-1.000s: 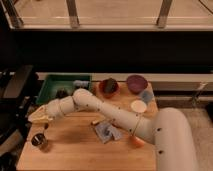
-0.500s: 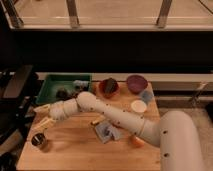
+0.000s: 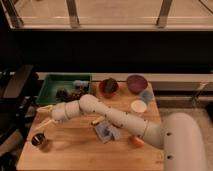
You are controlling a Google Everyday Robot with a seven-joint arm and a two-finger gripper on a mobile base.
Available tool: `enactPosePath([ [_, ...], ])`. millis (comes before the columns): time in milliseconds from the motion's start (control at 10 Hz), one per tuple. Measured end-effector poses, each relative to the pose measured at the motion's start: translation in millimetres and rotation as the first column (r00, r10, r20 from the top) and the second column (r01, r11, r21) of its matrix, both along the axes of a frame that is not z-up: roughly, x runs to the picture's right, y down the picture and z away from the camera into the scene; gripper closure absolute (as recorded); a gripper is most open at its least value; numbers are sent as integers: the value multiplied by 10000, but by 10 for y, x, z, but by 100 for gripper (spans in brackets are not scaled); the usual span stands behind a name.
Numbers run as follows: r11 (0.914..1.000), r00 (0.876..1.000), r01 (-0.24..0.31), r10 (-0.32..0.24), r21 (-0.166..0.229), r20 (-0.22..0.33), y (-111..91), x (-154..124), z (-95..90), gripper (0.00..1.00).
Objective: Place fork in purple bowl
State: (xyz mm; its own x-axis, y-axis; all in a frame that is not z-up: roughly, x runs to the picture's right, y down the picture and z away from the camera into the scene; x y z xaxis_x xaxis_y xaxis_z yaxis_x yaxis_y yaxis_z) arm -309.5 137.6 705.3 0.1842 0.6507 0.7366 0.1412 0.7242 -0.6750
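Gripper (image 3: pixel 44 115) at the counter's (image 3: pixel 75 152) left edge, just in front of the green tray (image 3: pixel 65 76). Pale fingers (image 3: pixel 45 107) spread open, nothing seen between them. Fork: can't pick it out anywhere, so its place relative to the fingers is unclear. Purple bowl (image 3: pixel 136 82) is round, deep and glossy, at the back right of the counter, well apart from the fingers. Reddish bowl (image 3: pixel 108 87) with dark contents sits left of it. Pale blue cup (image 3: pixel 146 96) and white cup (image 3: pixel 138 106) are in front of the purple bowl. Flat pale-yellow bar (image 3: pixel 97 120) lies beside the arm, with a grey-blue packet (image 3: pixel 106 132) just in front of it. Orange carrot (image 3: pixel 136 142) near the arm's base. Small dark metal cup (image 3: pixel 39 140) in front of the gripper, apart from it. Counter is light wood.
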Motion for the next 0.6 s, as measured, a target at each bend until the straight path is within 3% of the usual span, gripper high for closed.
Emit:
enactPosePath([
  [600, 9970, 9928, -548, 486, -547, -1091, 157, 202, 325, 34],
])
